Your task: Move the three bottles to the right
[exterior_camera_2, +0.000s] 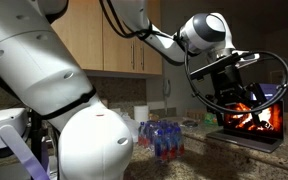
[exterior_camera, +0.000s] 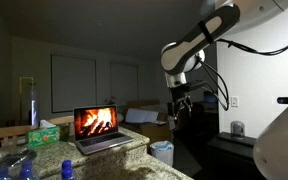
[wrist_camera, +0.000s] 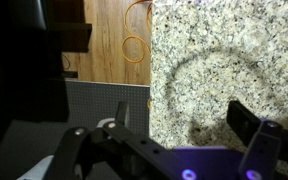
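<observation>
Bottles [exterior_camera_2: 164, 138] stood bunched together on the granite table [exterior_camera_2: 199, 150], three small clear ones with blue caps and a reddish band, close beside the arm's big white base in an exterior view. In an exterior view they showed only as dim blue shapes [exterior_camera: 19, 165] at the near corner of the table [exterior_camera: 94, 160], low in the picture.

The gripper [exterior_camera_2: 234, 95] hung high in the air, well above the table and well apart from the bottles. From that side it sat over towards the laptop [exterior_camera_2: 256, 122], whose screen glowed with a fire, while the bottles stood lower down and further towards the base. In an exterior view the gripper [exterior_camera: 181, 103] hung out past the laptop [exterior_camera: 99, 128] and beyond the table's far edge, with the bottles at the opposite, near end. Nothing was between its fingers; they stood spread wide, touching nothing.

The wrist view looked straight down on speckled granite [wrist_camera: 234, 60], with the table's edge running down the middle, a wooden floor [wrist_camera: 109, 40] and a dark mat [wrist_camera: 104, 100] beyond it. The dark fingers [wrist_camera: 246, 122] showed at the bottom of that view, set apart. No bottle showed there.

A tall slim bluish object [exterior_camera: 34, 105] stood upright near a green tissue box [exterior_camera: 44, 136] behind the laptop.
</observation>
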